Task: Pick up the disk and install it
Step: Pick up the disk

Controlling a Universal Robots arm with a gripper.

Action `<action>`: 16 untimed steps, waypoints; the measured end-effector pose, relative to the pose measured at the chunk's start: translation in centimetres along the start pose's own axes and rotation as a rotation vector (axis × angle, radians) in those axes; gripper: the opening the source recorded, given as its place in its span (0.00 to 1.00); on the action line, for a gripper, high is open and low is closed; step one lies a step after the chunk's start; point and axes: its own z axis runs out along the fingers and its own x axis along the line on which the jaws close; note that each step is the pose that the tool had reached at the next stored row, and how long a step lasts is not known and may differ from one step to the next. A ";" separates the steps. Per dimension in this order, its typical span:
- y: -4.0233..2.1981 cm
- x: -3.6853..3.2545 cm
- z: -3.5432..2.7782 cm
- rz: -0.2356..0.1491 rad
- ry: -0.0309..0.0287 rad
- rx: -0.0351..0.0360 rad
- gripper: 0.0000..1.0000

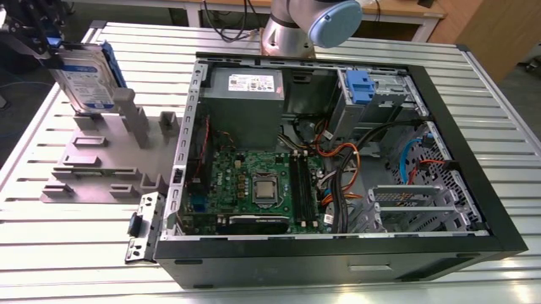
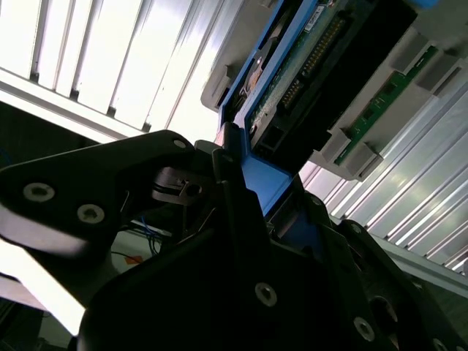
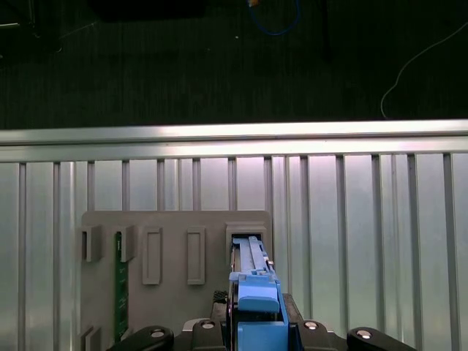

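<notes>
Claw grips disk.
We see the claw [image 1: 49, 52] clamped on the upright disk [image 1: 85, 79] at the grey holder [image 1: 97, 171] on the table [image 1: 76, 244].

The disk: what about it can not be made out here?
Exterior view: lower edge of the disk is lost among posts of the grey holder; seated or lifted, unclear.
First wrist view: the disk is edge-on, so its label is hidden; the gripper covers its near end.
Exterior view: the frame edge crops the gripper.
</notes>
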 end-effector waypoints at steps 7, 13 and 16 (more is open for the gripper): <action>0.00 0.00 -0.12 0.000 0.0000 0.0000 0.37; 0.00 0.00 -0.21 0.000 0.0000 0.0001 0.37; 0.00 0.00 -0.27 0.000 0.0000 0.0000 0.37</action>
